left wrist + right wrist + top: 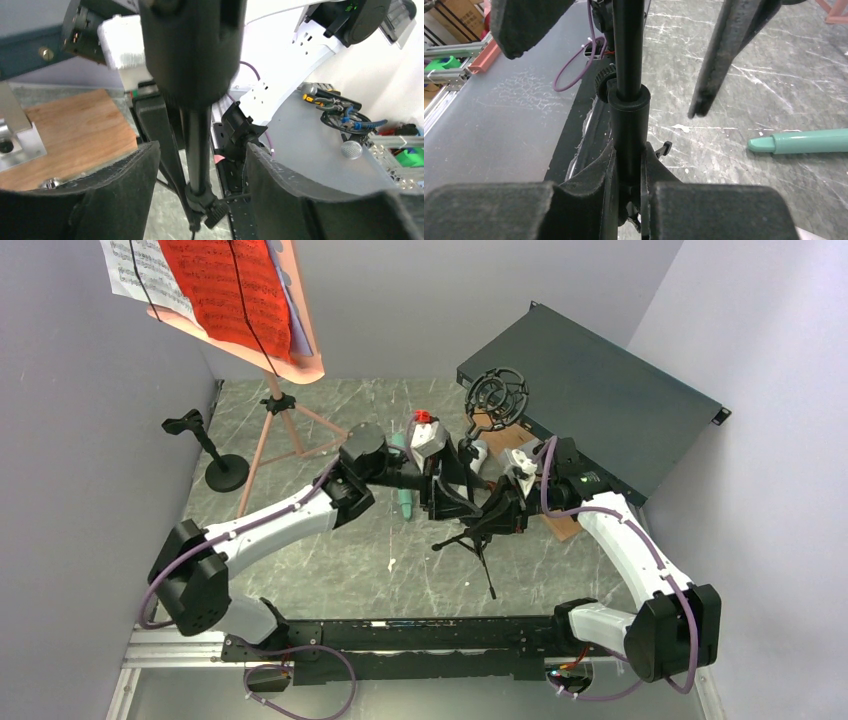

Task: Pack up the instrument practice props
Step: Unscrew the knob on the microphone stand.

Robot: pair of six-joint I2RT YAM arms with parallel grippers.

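Observation:
A black tripod microphone mount [480, 535] with a ring cradle [497, 395] stands mid-table. My right gripper [492, 512] is shut on its stem [628, 125], low near the legs. My left gripper [442, 495] is open, with its fingers on either side of the same stem [197, 145] and not touching it. A green microphone [404, 502] lies on the table just left of the grippers and shows in the right wrist view [799, 141]. The pink music tripod [285, 425] with red [225, 285] and white pages [140, 275] stands at back left. A second black mount [222, 468] stands far left.
A large dark green box [600, 400] lies at back right. A brown wooden board [565, 525] lies under the right arm and shows in the left wrist view [75, 125]. Grey walls close in on the left, the back and the right.

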